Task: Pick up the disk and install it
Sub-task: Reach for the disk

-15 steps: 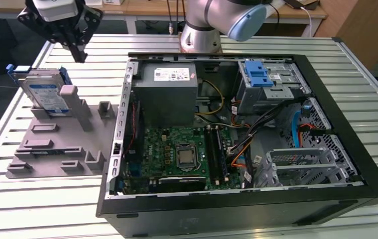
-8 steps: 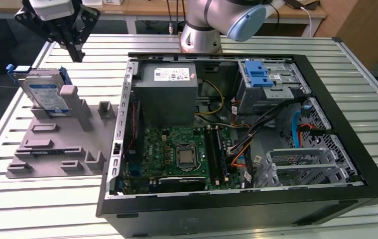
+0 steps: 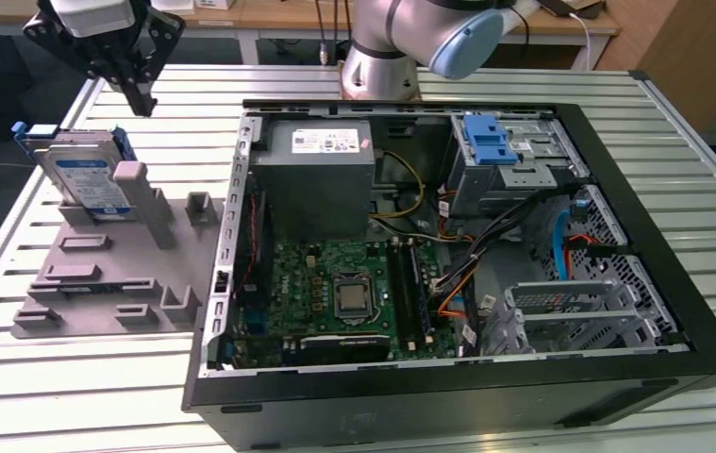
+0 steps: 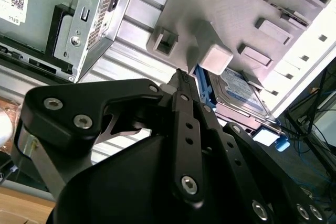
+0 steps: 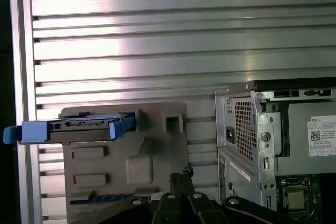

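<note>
Your gripper [image 3: 143, 104] hangs in the air at the exterior view's far left. Its fingers are pressed together and there's nothing between them; both wrist views show the tips meeting [image 4: 179, 77] [image 5: 182, 174]. The disk [image 3: 91, 179] is not touched. It stands on edge, leaning a bit, in the grey holder plate [image 3: 106, 283] on the slatted table [image 3: 68, 377]. It sits below the gripper, nearer, and slightly to the exterior view's left, clearly apart from it. The first wrist view shows the disk edge-on [image 5: 79, 127] with its blue frame. The open computer case [image 3: 458, 406] lies to the exterior view's right of the plate, with the drive cage [image 3: 508, 160] at its near right corner.
</note>
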Controlling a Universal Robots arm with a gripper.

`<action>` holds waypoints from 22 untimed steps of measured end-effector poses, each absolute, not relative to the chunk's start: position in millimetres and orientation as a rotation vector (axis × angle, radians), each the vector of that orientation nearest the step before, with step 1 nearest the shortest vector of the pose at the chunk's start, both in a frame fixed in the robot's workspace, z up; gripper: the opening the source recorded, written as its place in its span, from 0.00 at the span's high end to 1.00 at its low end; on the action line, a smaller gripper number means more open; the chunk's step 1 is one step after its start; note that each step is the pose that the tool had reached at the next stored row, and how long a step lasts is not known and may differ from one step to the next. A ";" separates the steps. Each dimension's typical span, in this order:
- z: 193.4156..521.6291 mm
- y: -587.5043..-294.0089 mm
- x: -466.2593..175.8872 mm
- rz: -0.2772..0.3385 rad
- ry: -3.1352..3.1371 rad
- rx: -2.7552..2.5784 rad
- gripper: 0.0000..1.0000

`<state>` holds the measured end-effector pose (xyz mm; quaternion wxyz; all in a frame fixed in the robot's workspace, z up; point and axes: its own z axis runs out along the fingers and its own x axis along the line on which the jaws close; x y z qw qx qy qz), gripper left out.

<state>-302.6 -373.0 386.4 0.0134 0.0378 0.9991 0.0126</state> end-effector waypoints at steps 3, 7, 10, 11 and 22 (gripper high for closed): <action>386.2 -372.1 -304.0 0.039 3.112 0.118 0.89; 386.2 -372.1 -304.0 0.039 3.112 0.117 0.89; 386.1 -372.0 -304.1 0.039 3.112 0.118 0.89; 386.1 -372.0 -304.1 0.039 3.112 0.118 0.89; 385.8 -366.0 -310.7 0.039 3.112 0.118 0.89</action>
